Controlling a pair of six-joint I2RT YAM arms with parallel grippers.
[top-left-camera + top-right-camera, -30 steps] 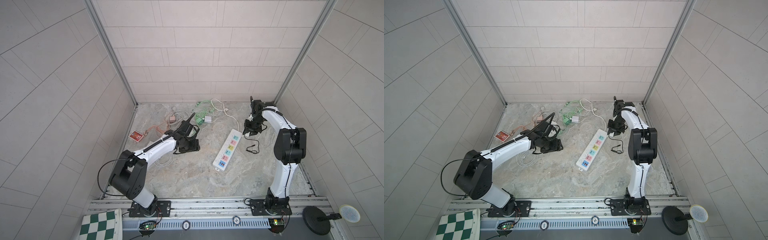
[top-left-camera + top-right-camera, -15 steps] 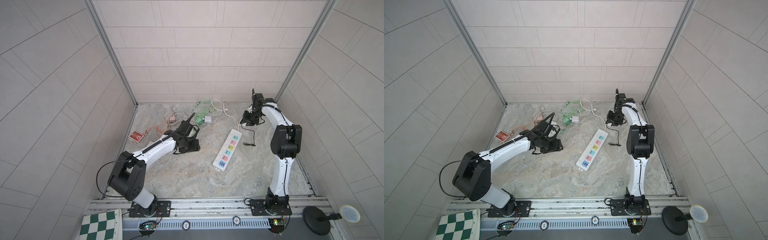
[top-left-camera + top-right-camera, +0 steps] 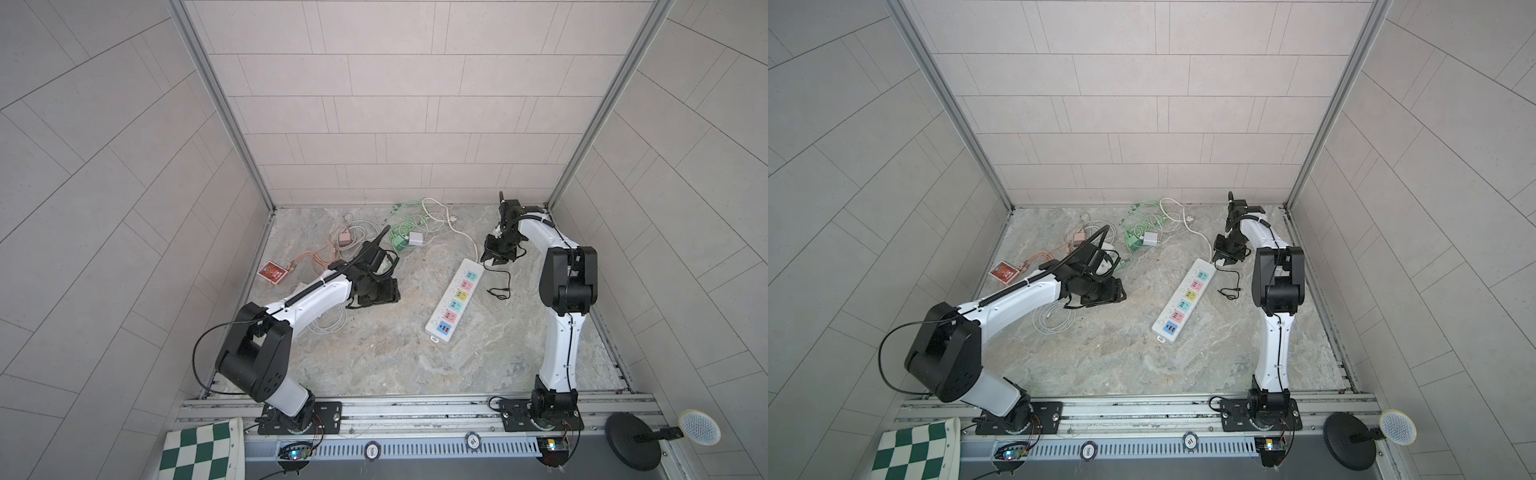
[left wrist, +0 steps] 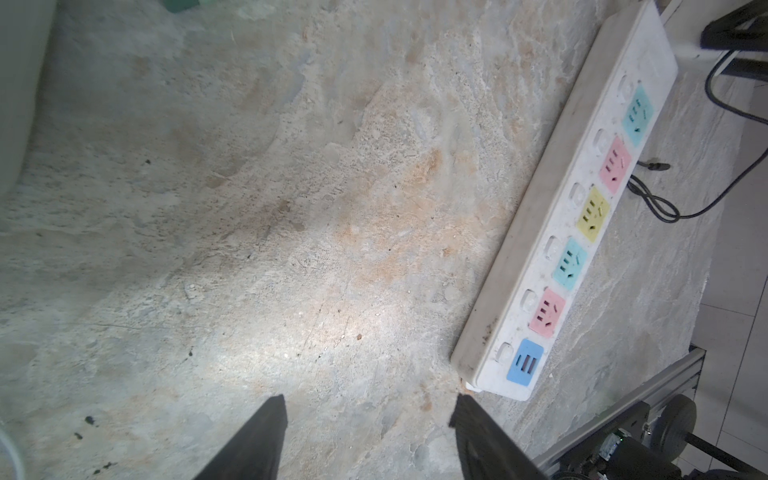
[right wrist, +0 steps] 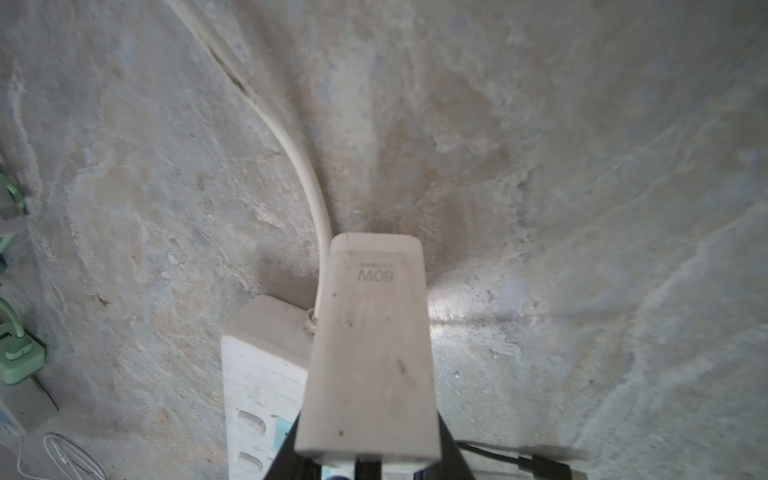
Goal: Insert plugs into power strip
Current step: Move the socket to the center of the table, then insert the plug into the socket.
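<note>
Your left end effector has not moved: it stays spread and empty over the desk, at 9 o'clock of the power strip. Your right end effector has come back down to the strip's far end, at 1 o'clock. It pinches a white plug, boxy, a little dirty, marked 80W, with a black cable beside. Farther, at 11 o'clock, lie a mint green plug and a white plug.
</note>
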